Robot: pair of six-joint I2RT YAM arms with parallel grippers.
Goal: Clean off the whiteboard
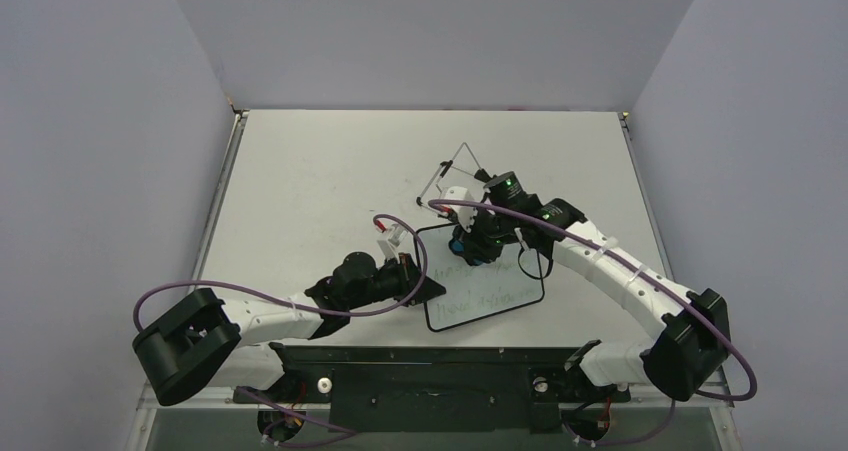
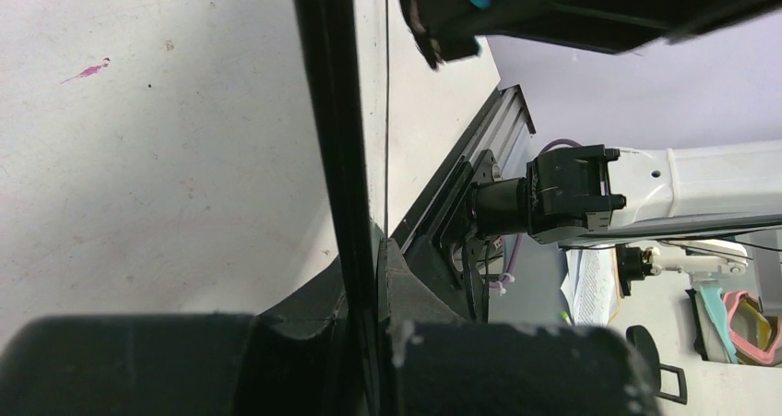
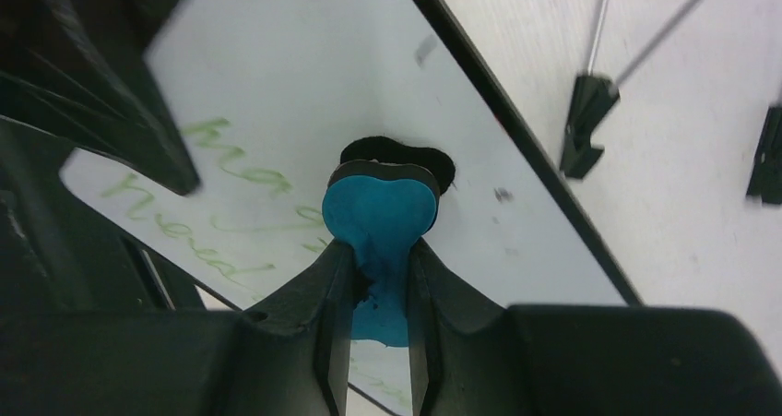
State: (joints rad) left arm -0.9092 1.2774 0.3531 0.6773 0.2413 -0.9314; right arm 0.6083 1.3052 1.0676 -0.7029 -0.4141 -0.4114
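— At the whiteboard's (image 1: 490, 296) left edge, what is the left hand (image 1: 412, 274) doing?
— Its arm lies low over the worktop (image 1: 320, 171), and it is clamped on the frame. Green writing shows on the board.
— And to the right?
— The right hand (image 1: 468, 246) angles down over the board's upper part, pinching a blue eraser (image 3: 380, 208) whose black pad touches the surface. A wire easel (image 1: 455, 168) stands just behind.

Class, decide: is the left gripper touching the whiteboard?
Touching. The left wrist view shows the whiteboard's framed edge running down between the fingers of the left gripper, clamped with no gap.
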